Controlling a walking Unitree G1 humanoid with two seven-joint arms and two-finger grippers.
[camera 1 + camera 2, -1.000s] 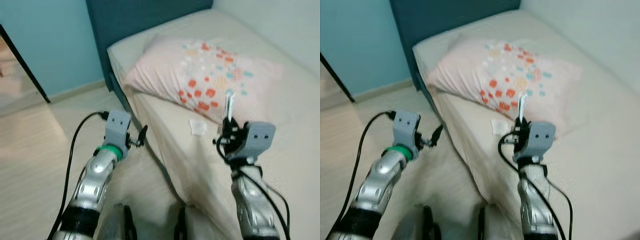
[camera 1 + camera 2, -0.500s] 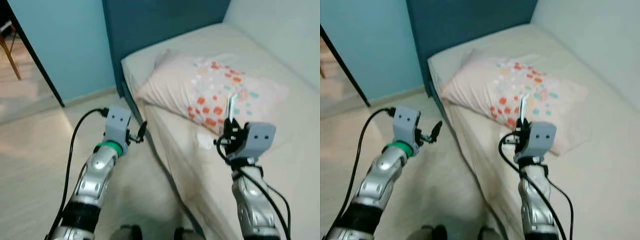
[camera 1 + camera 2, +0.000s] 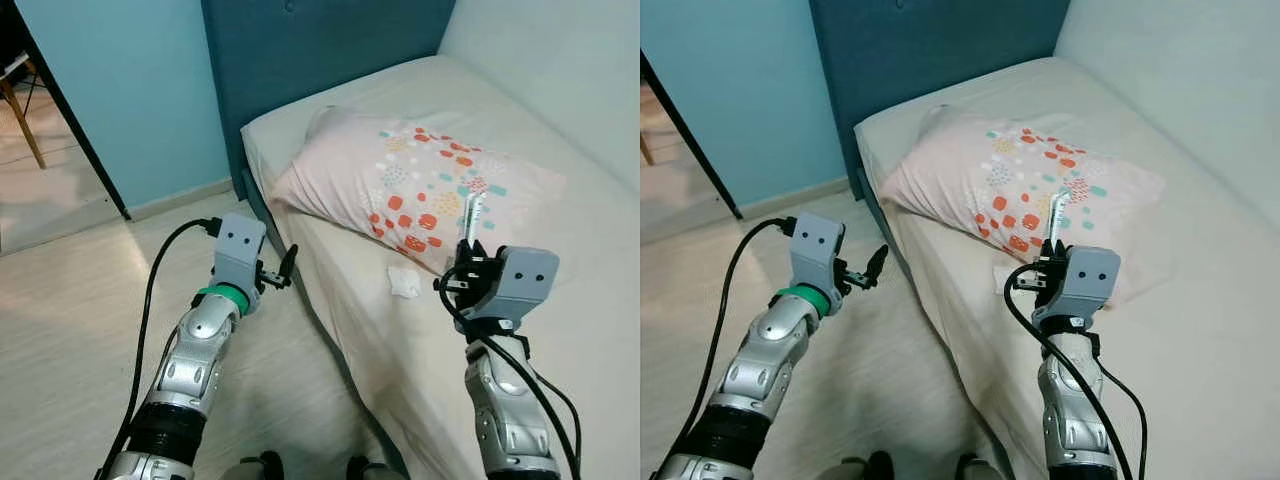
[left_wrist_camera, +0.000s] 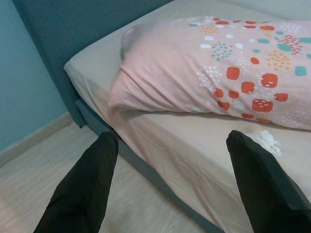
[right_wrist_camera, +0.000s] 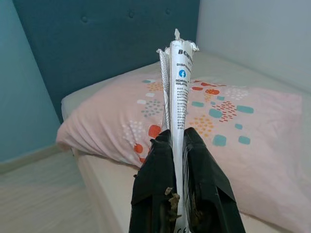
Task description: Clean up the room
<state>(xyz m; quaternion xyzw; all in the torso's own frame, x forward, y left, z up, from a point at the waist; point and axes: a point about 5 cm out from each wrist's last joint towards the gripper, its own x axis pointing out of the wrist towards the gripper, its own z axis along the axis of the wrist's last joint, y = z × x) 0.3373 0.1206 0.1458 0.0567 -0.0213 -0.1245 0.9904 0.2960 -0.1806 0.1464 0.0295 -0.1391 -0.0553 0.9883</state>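
My right gripper [image 3: 468, 268] is raised over the bed's near side, shut on a flattened white printed wrapper [image 5: 178, 92] that sticks up between its fingers [image 5: 150, 179]. The wrapper [image 3: 477, 214] stands in front of a pink pillow [image 3: 420, 180] with coloured spots. A small crumpled white tissue [image 3: 404, 282] lies on the beige bed sheet [image 3: 560, 220] just below the pillow, left of that gripper. Over the floor beside the bed my left gripper [image 3: 286, 268] is open and holds nothing; its fingers [image 4: 85, 189] frame the bed edge.
A dark blue headboard [image 3: 320, 40] stands at the bed's far end, with a light blue wall [image 3: 130, 90] to its left. Pale wood floor [image 3: 70, 320] runs along the bed's left side. A dark door frame [image 3: 70, 120] and a chair leg [image 3: 22, 125] are at far left.
The whole picture has shifted, so the head camera moved: more of the headboard and wall now shows. Both arms keep their poses and the right gripper still holds the wrapper.
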